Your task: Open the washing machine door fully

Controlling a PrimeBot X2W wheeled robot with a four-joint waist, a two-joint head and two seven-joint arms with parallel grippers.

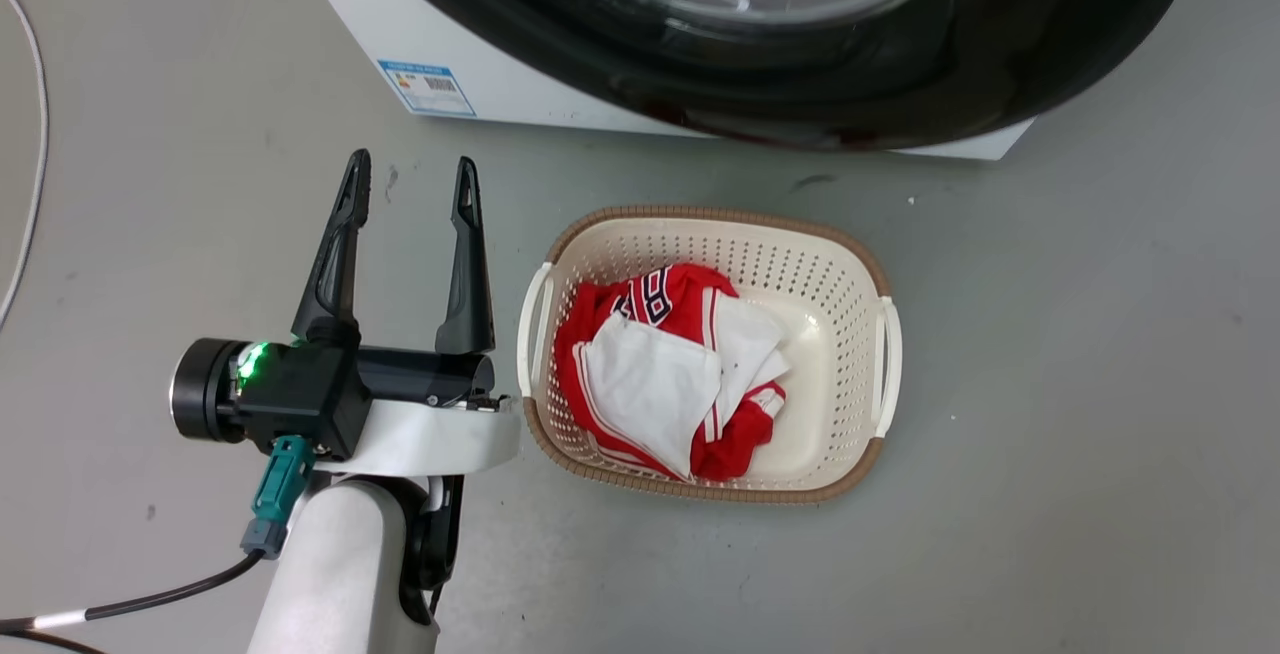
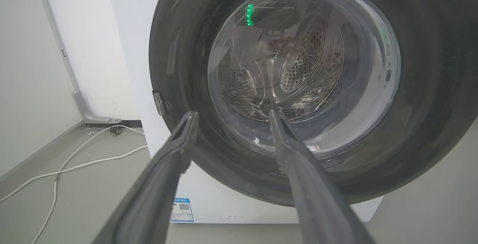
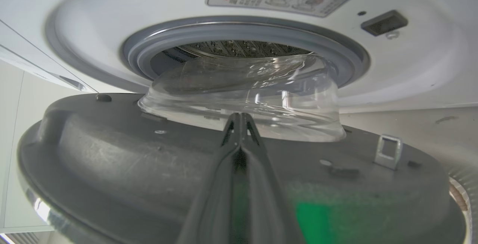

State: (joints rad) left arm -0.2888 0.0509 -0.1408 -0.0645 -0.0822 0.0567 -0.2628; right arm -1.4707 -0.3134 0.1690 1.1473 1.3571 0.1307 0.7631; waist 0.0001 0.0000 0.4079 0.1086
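Note:
The washing machine door (image 1: 900, 64) is a glossy black disc with a clear glass bowl, across the top of the head view. My left gripper (image 1: 412, 164) is open and empty above the floor, short of the machine's front left corner. In the left wrist view the door (image 2: 179, 50) faces my open left gripper (image 2: 233, 113), with the steel drum visible through the glass. In the right wrist view the door's grey inner side (image 3: 112, 162) stands away from the grey-rimmed drum hole (image 3: 242, 35), so it is ajar. My right gripper (image 3: 239, 116) is shut, its tips at the base of the glass bowl (image 3: 261, 98).
A cream perforated basket (image 1: 870, 274) holding red and white clothes (image 1: 670, 364) sits on the grey floor right of my left gripper, in front of the machine. A white cable (image 2: 74, 165) runs over the floor to the left, by the wall. A metal latch hook (image 3: 388, 150) sticks up from the door's inner side.

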